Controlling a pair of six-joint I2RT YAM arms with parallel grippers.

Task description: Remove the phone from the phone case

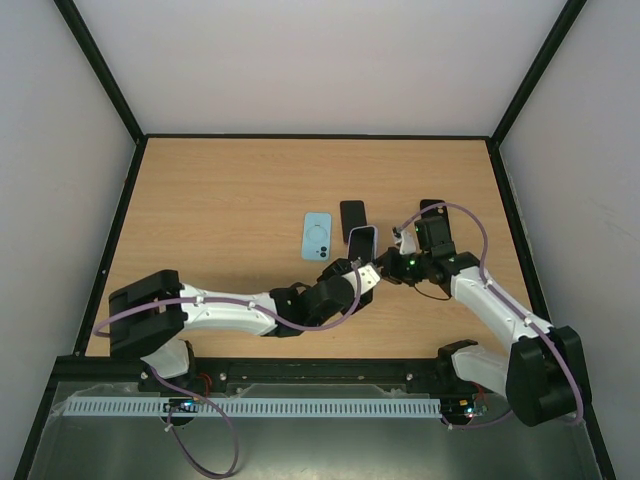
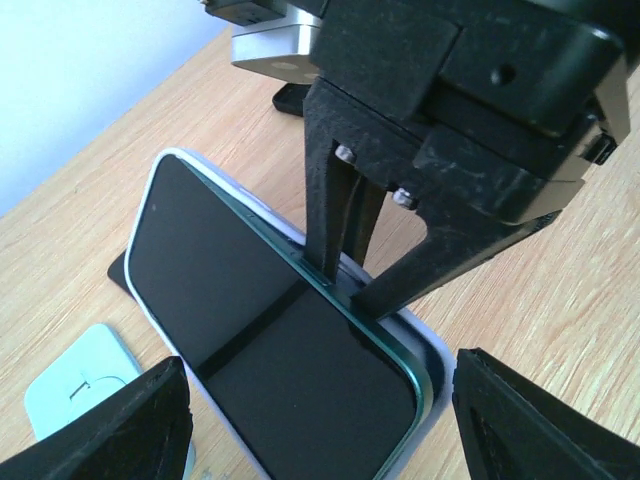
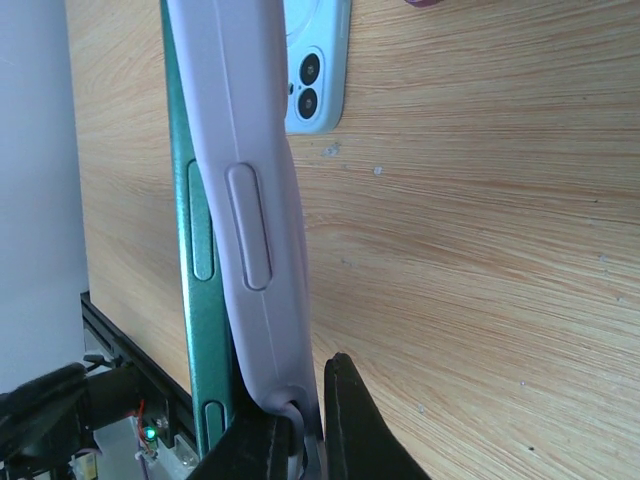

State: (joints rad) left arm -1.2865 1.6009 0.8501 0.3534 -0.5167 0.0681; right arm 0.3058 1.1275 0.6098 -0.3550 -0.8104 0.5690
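- The phone is still in the phone case, propped up at a tilt above the middle of the wooden table, between the two wrists.
- Its screen is dark and blank, and its frame is a glossy green. The case is pale lilac.
- The right gripper has its fingers pinched tight on the lilac lip along one long side of the case.
- In the right wrist view that lip stands off the green frame. Two green side buttons show bare beside the moulded button cover of the case.
- The left gripper is spread wide. Its dark pads sit either side of the phone's lower end, with a gap showing at the right-hand pad, and it grips nothing.
- A light blue phone back with two camera lenses lies flat just to the left. I cannot tell whether it is a handset or an empty shell. Its small dark mark is too small to read.
- A black slab lies flat just behind the held phone.
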